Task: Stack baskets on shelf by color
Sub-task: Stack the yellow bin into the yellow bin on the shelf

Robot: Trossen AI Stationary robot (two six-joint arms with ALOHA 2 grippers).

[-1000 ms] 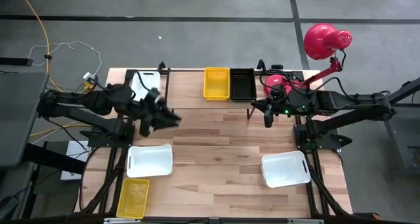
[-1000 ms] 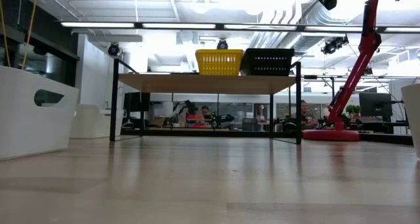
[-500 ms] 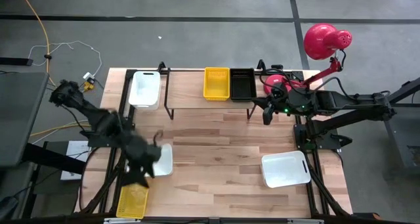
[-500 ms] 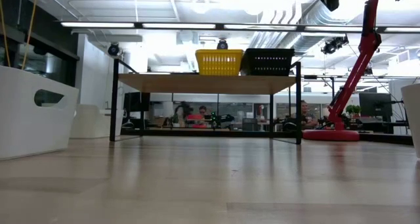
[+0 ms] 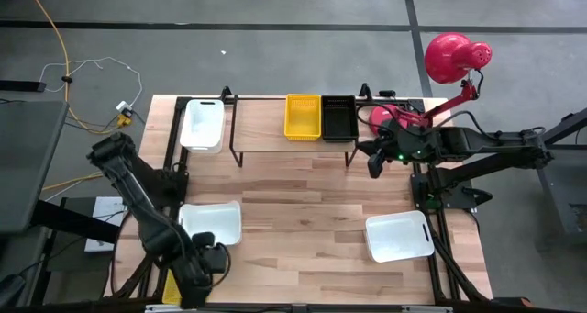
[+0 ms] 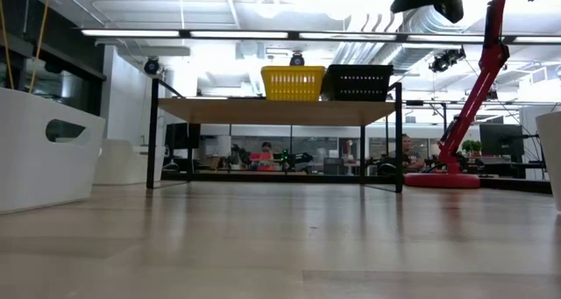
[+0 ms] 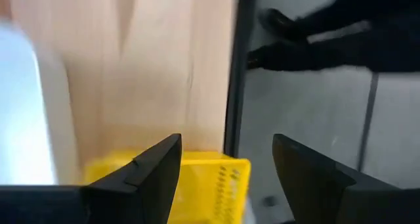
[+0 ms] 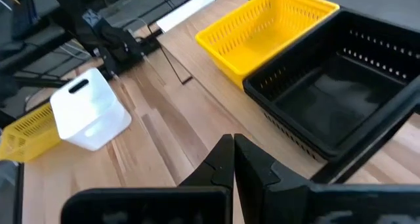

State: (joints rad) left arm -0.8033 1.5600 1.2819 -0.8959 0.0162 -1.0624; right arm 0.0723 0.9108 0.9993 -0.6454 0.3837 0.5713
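My left gripper (image 5: 207, 265) (image 7: 226, 163) is open above the table's near left corner. It hangs over a yellow mesh basket (image 7: 197, 184) (image 5: 169, 287) that lies flat there, mostly hidden under the arm. My right gripper (image 5: 374, 162) (image 8: 233, 159) is shut in the air beside the shelf's right end. The shelf (image 5: 292, 144) (image 6: 276, 111) carries a yellow basket (image 5: 303, 117) (image 8: 262, 27) and a black basket (image 5: 338, 117) (image 8: 335, 92) side by side. White baskets rest on the table: one left of the shelf (image 5: 202, 125), one near left (image 5: 211, 223) (image 8: 88, 112), one near right (image 5: 399, 237).
A red lamp (image 5: 454, 56) on a jointed red arm stands at the table's far right corner, behind my right arm. The stretch of table (image 5: 303, 212) between the two near white baskets is bare wood. Cables lie on the floor beyond the table's left side.
My left arm has swung from beside the shelf's left end toward the table's near edge, passing over the near left white basket, and now hangs over the yellow basket in the near left corner. The white basket left of the shelf stands uncovered.
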